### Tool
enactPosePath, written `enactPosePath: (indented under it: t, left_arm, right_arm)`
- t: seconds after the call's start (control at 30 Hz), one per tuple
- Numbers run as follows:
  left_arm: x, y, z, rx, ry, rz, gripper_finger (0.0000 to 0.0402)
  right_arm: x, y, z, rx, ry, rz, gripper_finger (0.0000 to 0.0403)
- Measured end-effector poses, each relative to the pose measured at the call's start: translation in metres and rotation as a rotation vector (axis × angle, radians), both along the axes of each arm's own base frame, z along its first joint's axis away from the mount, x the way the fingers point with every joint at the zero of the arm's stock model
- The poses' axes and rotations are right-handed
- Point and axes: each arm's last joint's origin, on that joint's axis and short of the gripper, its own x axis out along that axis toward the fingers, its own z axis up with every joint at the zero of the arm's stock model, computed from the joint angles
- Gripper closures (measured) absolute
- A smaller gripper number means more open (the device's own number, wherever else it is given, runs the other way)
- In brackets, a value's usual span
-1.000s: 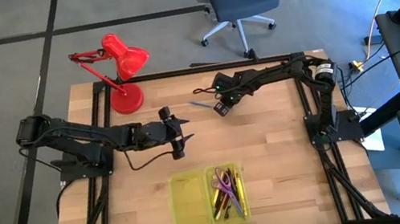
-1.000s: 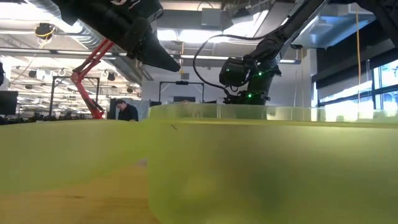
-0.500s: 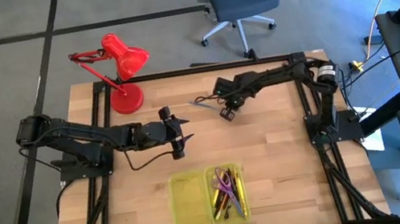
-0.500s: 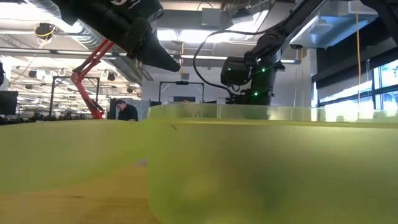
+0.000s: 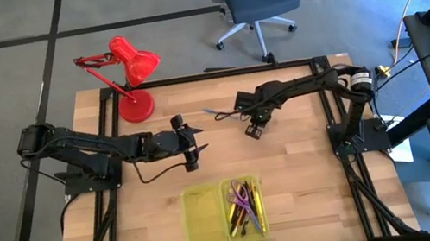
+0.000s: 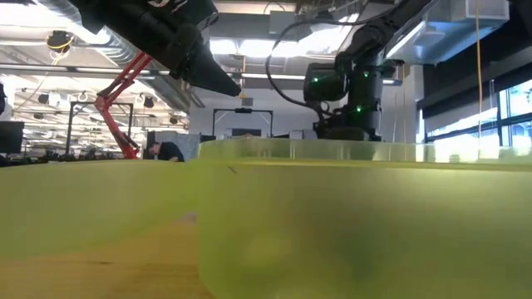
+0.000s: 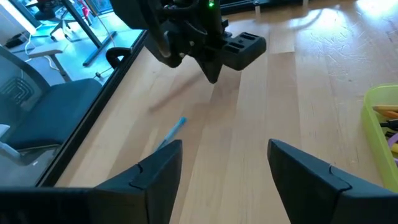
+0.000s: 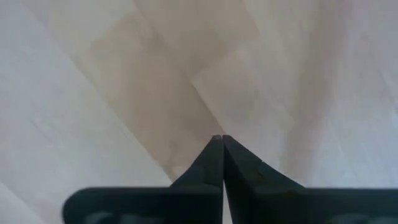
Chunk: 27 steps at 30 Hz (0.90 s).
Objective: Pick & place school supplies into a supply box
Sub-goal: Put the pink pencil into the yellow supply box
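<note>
The supply box [image 5: 224,214] lies open near the table's front edge. Pens, pencils and purple scissors [image 5: 245,207] fill its right half, while its left half [image 5: 203,219] holds nothing. One blue pen [image 5: 211,111] [image 7: 171,132] lies flat on the wood at the far middle. My right gripper [image 5: 253,130] [image 8: 222,140] points down, shut on nothing, to the right of and nearer than that pen, above bare wood. My left gripper [image 5: 194,150] [image 7: 224,152] hovers open at the table's left middle.
A red desk lamp [image 5: 134,81] stands at the far left corner. A black frame [image 5: 216,74] runs along the table's edges. Bare wood [image 5: 303,176] lies between the grippers and the box. In the low view the box's wall [image 6: 332,224] fills the foreground.
My right gripper has moved away from the blue pen, toward the table's right and near edges, rising a little and rolling slightly. The pen stays on the table. My left arm has kept still.
</note>
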Motion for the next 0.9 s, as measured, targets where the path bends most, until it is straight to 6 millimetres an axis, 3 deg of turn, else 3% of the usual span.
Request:
enactPosePath:
  t: [0.23, 0.4, 0.57, 0.7, 0.9]
  left_arm:
    - [0.0, 0.0, 0.0, 0.0, 0.0, 0.0, 0.0173]
    - [0.0, 0.0, 0.0, 0.0, 0.0, 0.0, 0.0172]
    - [0.0, 0.0, 0.0, 0.0, 0.002, 0.0, 0.0176]
    - [0.0, 0.0, 0.0, 0.0, 0.004, 0.0, 0.0173]
    - [0.0, 0.0, 0.0, 0.001, 0.004, 0.001, 0.0173]
  right_arm:
    - [-0.002, 0.008, -0.002, 0.004, 0.033, 0.027, 0.0391]
    - [-0.016, 0.009, 0.006, -0.052, 0.15, 0.039, 0.0398]
    - [-0.038, 0.005, 0.021, -0.072, 0.087, 0.006, 0.0395]
    - [-0.063, -0.007, 0.039, -0.208, -0.011, -0.122, 0.0393]
    - [-0.094, -0.034, 0.056, -0.371, -0.146, -0.487, 0.0392]
